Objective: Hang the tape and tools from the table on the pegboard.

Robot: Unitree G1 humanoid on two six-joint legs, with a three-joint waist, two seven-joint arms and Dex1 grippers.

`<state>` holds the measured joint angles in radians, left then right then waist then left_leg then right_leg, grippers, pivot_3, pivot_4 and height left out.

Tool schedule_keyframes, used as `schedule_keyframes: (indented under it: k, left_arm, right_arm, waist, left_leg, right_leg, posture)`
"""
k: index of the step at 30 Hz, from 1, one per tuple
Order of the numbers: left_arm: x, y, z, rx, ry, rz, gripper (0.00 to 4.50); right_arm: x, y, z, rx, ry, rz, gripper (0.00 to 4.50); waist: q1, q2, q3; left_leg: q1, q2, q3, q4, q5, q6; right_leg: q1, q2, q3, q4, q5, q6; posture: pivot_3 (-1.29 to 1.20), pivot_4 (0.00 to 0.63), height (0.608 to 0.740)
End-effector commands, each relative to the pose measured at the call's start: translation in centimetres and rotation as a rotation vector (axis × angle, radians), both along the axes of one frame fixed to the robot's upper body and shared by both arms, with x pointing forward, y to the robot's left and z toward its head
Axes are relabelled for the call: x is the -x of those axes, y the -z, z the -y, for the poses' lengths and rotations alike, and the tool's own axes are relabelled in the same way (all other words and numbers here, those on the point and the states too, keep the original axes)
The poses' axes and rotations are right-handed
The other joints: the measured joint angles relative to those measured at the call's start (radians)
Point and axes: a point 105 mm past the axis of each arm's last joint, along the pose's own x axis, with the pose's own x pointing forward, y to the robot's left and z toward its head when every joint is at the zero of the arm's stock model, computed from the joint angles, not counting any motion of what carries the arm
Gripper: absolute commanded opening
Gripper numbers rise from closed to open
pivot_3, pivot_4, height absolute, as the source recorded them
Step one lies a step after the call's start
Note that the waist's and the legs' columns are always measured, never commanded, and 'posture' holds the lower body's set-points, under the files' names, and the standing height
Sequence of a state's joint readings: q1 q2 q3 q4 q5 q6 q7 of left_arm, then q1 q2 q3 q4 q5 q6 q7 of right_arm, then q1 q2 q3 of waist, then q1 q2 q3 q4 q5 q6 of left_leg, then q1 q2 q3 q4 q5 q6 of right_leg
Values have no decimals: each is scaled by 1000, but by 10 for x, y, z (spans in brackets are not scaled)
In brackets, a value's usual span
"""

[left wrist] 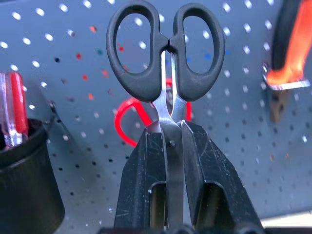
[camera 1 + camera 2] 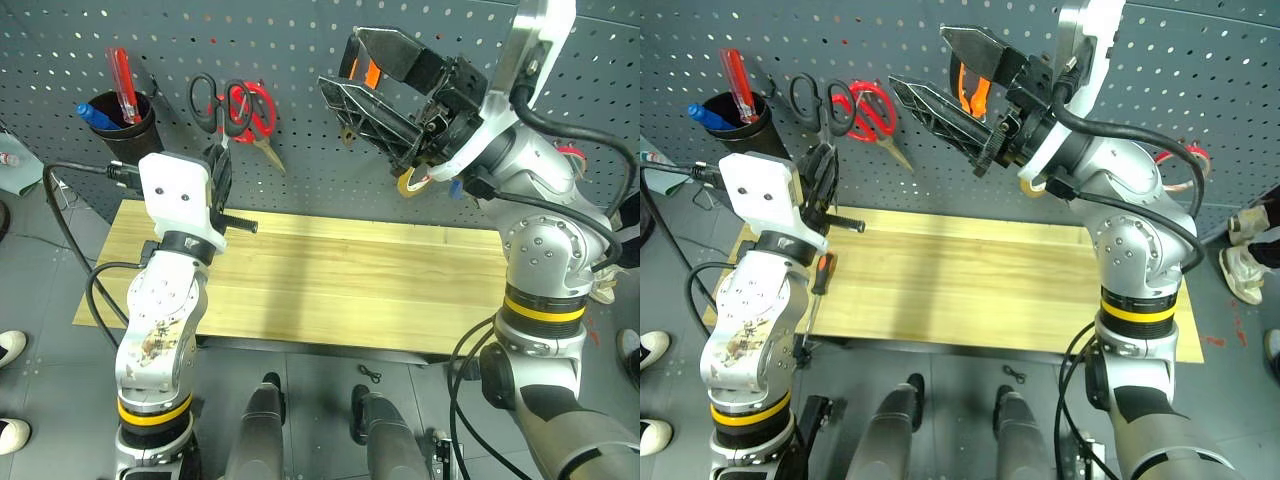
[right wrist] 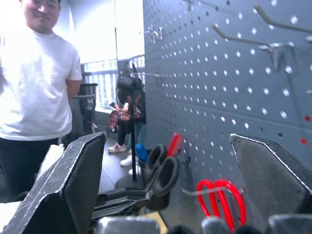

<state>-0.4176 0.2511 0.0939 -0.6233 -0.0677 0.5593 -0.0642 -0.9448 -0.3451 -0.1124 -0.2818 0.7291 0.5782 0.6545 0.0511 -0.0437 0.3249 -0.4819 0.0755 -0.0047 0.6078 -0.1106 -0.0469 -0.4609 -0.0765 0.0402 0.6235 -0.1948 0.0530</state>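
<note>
Scissors raised before pegboard, blades hidden.
Left gripper clamped on black-handled pair; screwdriver half hidden on table; pliers partly screened by gaping, empty right gripper; yellow tape mostly hidden.

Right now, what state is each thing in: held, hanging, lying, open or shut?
black-handled scissors: blades shut, held upright by the blades, handles up
left gripper: shut on the scissors
right gripper: open, holding nothing
red-handled scissors: hanging on the pegboard
pliers: hanging on the pegboard
yellow tape: against the pegboard, partly hidden
screwdriver: lying on the table
</note>
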Motion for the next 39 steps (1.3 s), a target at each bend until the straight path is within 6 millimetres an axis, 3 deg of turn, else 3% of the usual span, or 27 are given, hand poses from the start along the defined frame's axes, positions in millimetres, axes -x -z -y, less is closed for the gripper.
schedule_keyframes:
  k: [1, 5, 15, 24, 33, 34, 36, 39]
  left_arm:
    - [-1, -4, 4, -4, 9, 30, 1]
    - [-10, 5, 15, -27, 64, -13, 1]
    - [-31, 15, 10, 12, 39, -81, 1]
    - [-51, 25, 10, -52, 74, -143, 1]
    - [-51, 24, 9, -40, 78, -126, 4220]
    - [-49, 30, 4, -38, 62, -142, 4431]
    - [-45, 43, -6, -31, 28, -180, 4431]
    - [-38, 72, -30, -3, -30, -296, 4431]
  right_arm:
    - [9, -11, 1, -12, -13, 66, 4500]
    - [7, -13, 0, 3, 11, 74, 4500]
    - [3, -8, 5, 35, 55, 65, 4500]
    - [0, -2, 6, 61, 83, 43, 4500]
    - [0, 8, 10, 107, 86, 20, 4500]
    - [-1, 15, 8, 132, 80, 3, 4500]
    - [-2, 34, 5, 205, 65, -49, 4500]
    - [-3, 79, -4, 381, 57, -114, 4500]
  waist:
    - [0, 0, -6]
    - [-1, 0, -18]
    - [-6, -1, -24]
    - [-15, -1, -42]
    - [-15, -1, -42]
    - [-16, -1, -42]
    - [-17, -1, -43]
    - [-21, 0, -42]
  left_leg:
    - [0, 0, 0, 0, 0, 0]
    - [0, 0, 0, 0, 0, 0]
    - [3, 0, 0, 2, 0, 0]
    - [5, 0, 0, 2, 0, 0]
    - [5, 0, 0, 4, 1, 1]
    - [5, 0, 0, 4, 1, 1]
    - [6, 0, 0, 4, 1, 1]
    - [6, 0, 0, 3, 0, 1]
  right_leg:
    - [0, 0, 0, 0, 0, 0]
    - [0, 0, 0, 1, 0, 0]
    - [2, 0, 0, 4, 1, -1]
    - [3, 0, 1, 5, 1, -1]
    - [3, 0, 1, 7, 1, -2]
    - [3, 0, 1, 7, 1, -2]
    - [4, 0, 1, 7, 1, -1]
    - [4, 0, 1, 7, 1, -2]
  posture:
    - [158, 203, 740]
    - [135, 198, 740]
    - [106, 196, 740]
    - [76, 193, 740]
    - [67, 213, 740]
    - [73, 220, 740]
    - [83, 240, 740]
    - [105, 278, 740]
